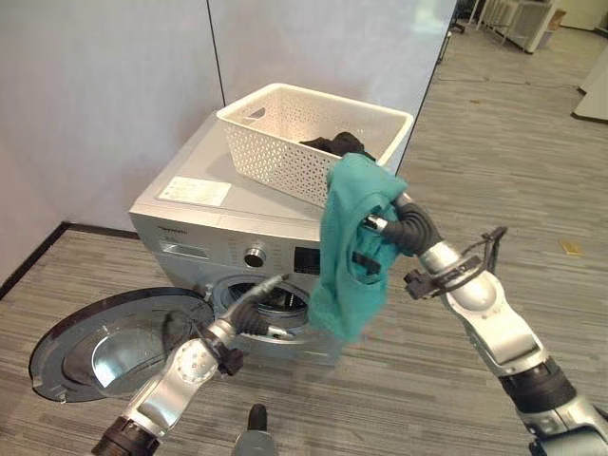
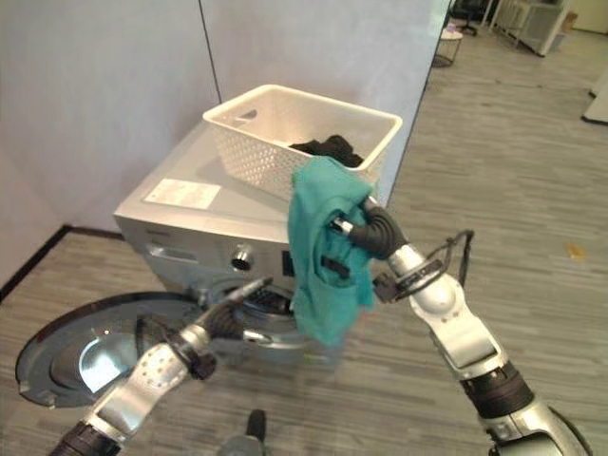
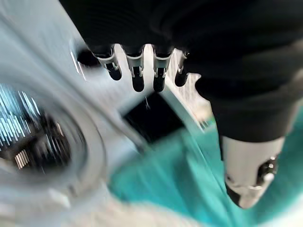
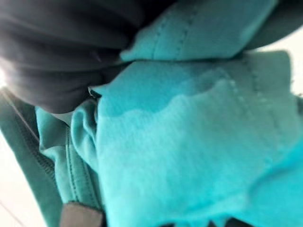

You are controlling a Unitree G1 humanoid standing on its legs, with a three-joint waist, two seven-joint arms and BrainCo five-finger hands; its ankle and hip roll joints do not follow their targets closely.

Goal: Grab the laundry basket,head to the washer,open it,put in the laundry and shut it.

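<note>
A white perforated laundry basket [image 1: 285, 157] stands on top of the silver washer [image 1: 195, 214], with dark clothes [image 1: 334, 144] left inside. The washer's round door [image 1: 104, 342] hangs open to the left, and the drum opening [image 1: 275, 302] shows. My right hand [image 1: 385, 228] is shut on a teal garment [image 1: 351, 247] that hangs in front of the washer's right side, beside the basket. My left hand [image 1: 258, 294] reaches toward the teal garment with straight fingers [image 3: 137, 71], holding nothing.
A grey partition wall [image 1: 114, 85] runs behind the washer. Wood-look floor [image 1: 494, 152] stretches open to the right and back. White furniture [image 1: 527, 19] stands far off at the top right.
</note>
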